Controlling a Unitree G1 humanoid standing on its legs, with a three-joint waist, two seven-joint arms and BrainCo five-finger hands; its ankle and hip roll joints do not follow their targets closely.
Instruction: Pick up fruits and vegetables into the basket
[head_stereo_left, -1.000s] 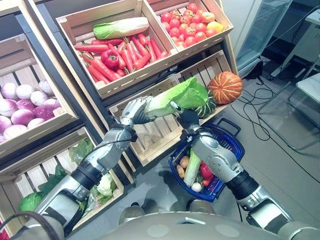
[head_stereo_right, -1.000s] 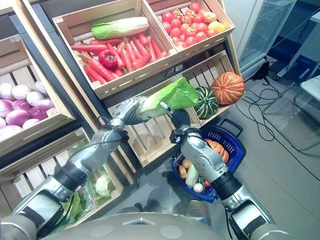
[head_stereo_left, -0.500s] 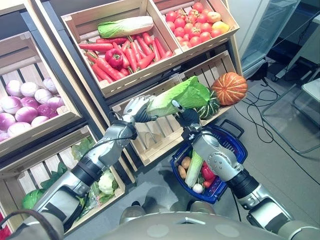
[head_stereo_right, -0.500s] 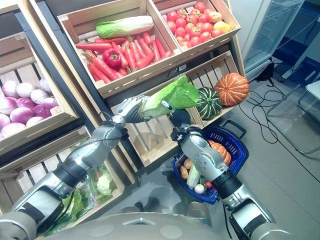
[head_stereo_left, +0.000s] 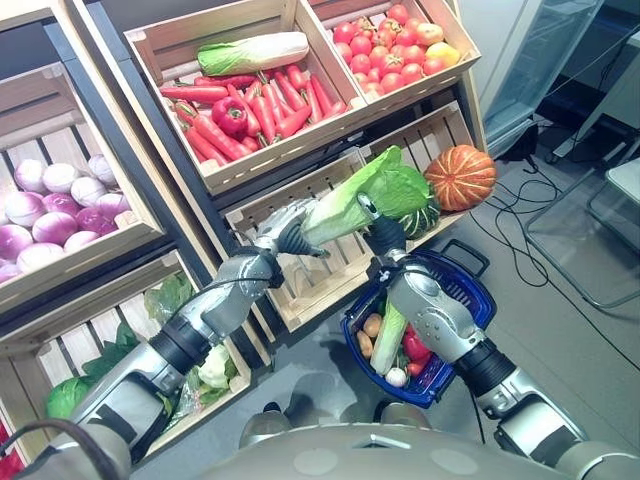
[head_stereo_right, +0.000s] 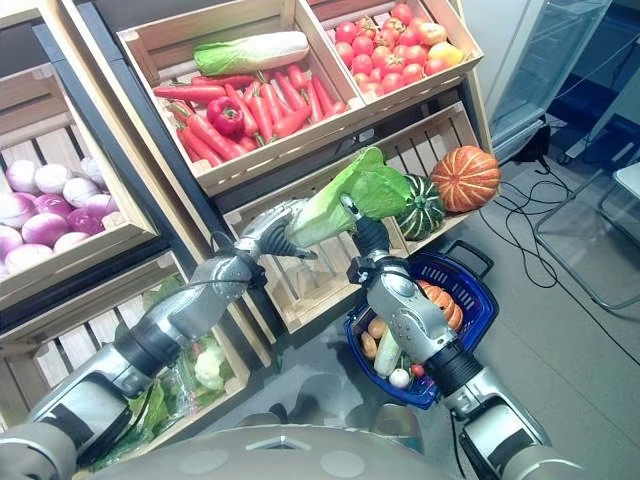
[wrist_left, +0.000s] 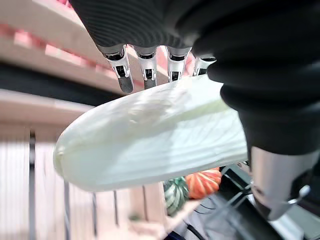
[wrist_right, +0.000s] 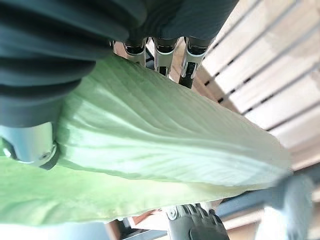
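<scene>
Cabbage (head_stereo_left: 360, 200) held in air before empty slatted crate (head_stereo_left: 310, 270), above and shelf-side of blue basket (head_stereo_left: 460, 290) on floor. Left hand (head_stereo_left: 285, 228) at pale stalk end, fingers (wrist_left: 122, 70) spread open. Right hand (head_stereo_left: 383, 232) clasped round leafy middle, fingers (wrist_right: 160, 52) wrapped over leaf. Basket contains assorted vegetables. Orange pumpkin (head_stereo_left: 460, 177) and green striped squash (head_stereo_right: 418, 208) in crate just behind cabbage. Red chili peppers and tomatoes (head_stereo_left: 390, 50) in upper crates.

No readable text, label, number or sign stands on any crate, vegetable or basket around the hands; if small print exists anywhere, it is too fine to make out.
</scene>
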